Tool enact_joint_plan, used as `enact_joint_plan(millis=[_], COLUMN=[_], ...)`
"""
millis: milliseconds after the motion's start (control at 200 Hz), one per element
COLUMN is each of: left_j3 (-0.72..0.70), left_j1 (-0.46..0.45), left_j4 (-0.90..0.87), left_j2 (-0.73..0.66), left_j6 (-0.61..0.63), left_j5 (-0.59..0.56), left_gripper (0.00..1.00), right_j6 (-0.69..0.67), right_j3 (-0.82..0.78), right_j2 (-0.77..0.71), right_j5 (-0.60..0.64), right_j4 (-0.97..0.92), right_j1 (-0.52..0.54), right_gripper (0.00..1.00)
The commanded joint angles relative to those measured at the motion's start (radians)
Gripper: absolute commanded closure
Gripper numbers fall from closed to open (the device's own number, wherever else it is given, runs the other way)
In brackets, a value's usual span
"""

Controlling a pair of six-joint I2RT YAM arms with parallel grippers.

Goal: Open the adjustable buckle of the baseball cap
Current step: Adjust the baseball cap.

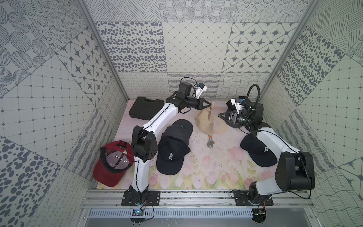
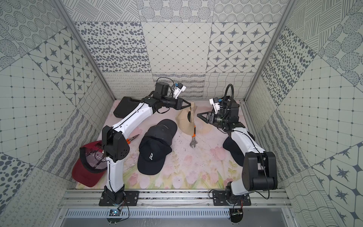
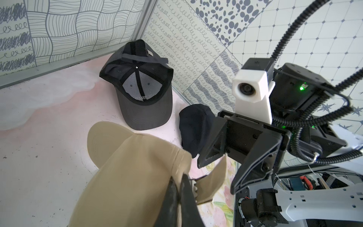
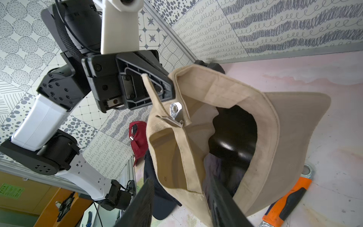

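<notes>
The tan baseball cap (image 1: 204,120) (image 2: 185,121) hangs tilted, its brim above the table at the back middle. My left gripper (image 1: 211,105) (image 2: 190,106) (image 3: 177,179) is shut on the cap's rear band, beside the buckle. In the right wrist view, the silver metal buckle (image 4: 176,112) shows at the back opening. The loose strap end (image 4: 151,88) sticks up past the left gripper (image 4: 169,86). My right gripper (image 1: 220,115) (image 2: 198,115) (image 4: 181,196) is open just right of the cap, and its fingers (image 3: 245,176) hold nothing.
Two stacked black caps (image 1: 172,149) lie mid-table, and a red cap (image 1: 112,167) at the front left. Another black cap (image 1: 257,151) lies under the right arm, and a dark grey cap (image 3: 141,88) by the wall. An orange-handled wrench (image 1: 209,142), pliers (image 2: 133,137) and a black case (image 1: 146,108) are also there.
</notes>
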Motion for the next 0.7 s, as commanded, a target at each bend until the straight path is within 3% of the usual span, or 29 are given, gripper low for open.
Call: enact_joint_plan(millis=[0, 235, 575, 660, 695], left_j3=[0.0, -0.007, -0.032, -0.04, -0.04], left_j1=[-0.002, -0.002, -0.002, -0.001, -0.002], left_j4=[0.09, 0.1, 0.132, 0.142, 0.142], left_j2=[-0.027, -0.034, -0.047, -0.055, -0.056], left_j6=[-0.064, -0.067, -0.076, -0.079, -0.079], left_j5=[-0.014, -0.008, 0.018, 0.02, 0.02], left_gripper=[1.0, 1.0, 1.0, 1.0, 1.0], right_j6=[-0.056, -0.054, 0.014, 0.018, 0.018], right_j3=[0.019, 0.065, 0.127, 0.129, 0.128], right_j2=[0.006, 0.06, 0.13, 0.142, 0.146], right_j5=[0.005, 0.033, 0.044, 0.035, 0.029], right_j4=[0.076, 0.075, 0.084, 0.092, 0.101], right_j1=[0.028, 0.074, 0.089, 0.097, 0.099], right_gripper=[0.54, 0.57, 0.49, 0.57, 0.66])
